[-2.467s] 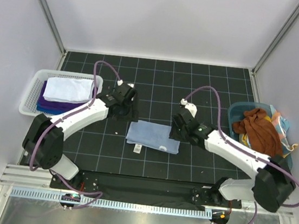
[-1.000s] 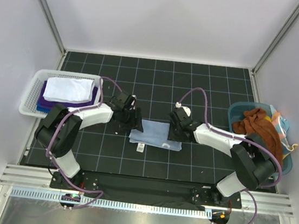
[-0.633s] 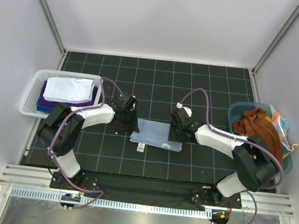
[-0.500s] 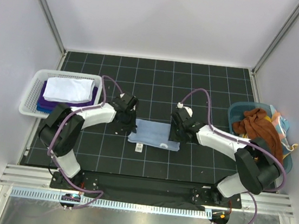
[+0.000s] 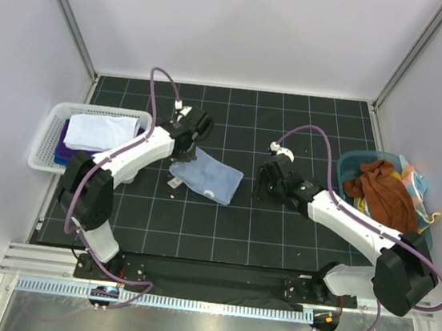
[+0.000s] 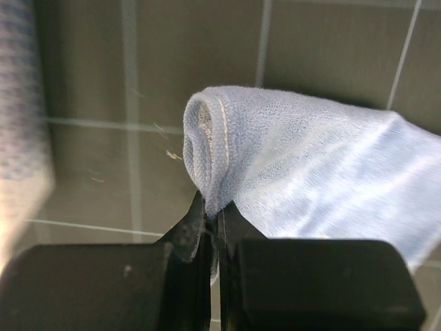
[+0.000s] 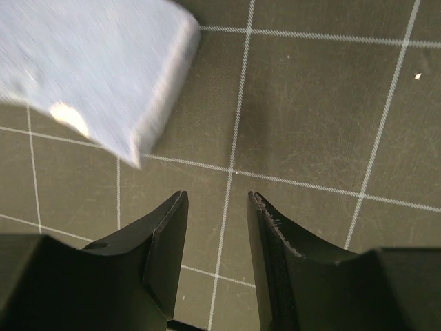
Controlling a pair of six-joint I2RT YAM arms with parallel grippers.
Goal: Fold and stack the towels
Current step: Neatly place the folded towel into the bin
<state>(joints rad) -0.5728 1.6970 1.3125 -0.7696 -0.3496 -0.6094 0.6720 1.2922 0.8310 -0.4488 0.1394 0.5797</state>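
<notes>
Progress: roughly mid-task, judged from the layout.

- Done: a stack is seen in the basket (image 5: 41,151) at the left edge of the top view, with the white towel (image 5: 100,130) on top and the purple towel (image 5: 63,146) under it. A darker layer shows below; its pattern cannot be made out.
- In hand: the light blue towel (image 5: 210,177) appears already folded. It sits left of frame centre, skewed diagonally, with its far end on the counter (image 5: 290,126).
- Left: the rust brown towel (image 5: 381,189) and at least one more cloth are heaped unfolded in the tub (image 5: 349,159) at the right edge.

End effectors:
- The left end effector (image 5: 182,154) is closed tight on the upper-left edge of the light blue towel (image 6: 310,172). In the wrist view the left end effector (image 6: 215,217) has the cloth bunched and rolled above the pinch.
- The right end effector (image 5: 261,190) is parted and holds nothing. In its wrist view the right end effector (image 7: 217,207) has bare counter between the jaws, and the light blue towel (image 7: 96,69) is well clear at the upper left.

Versus 0.5 s ago:
- The towel was lying square at centre with both end effectors at its ends.
- It is now released on the right side, pulled up and left toward the basket, and rotated.
- The right arm is backed off to the right.
</notes>
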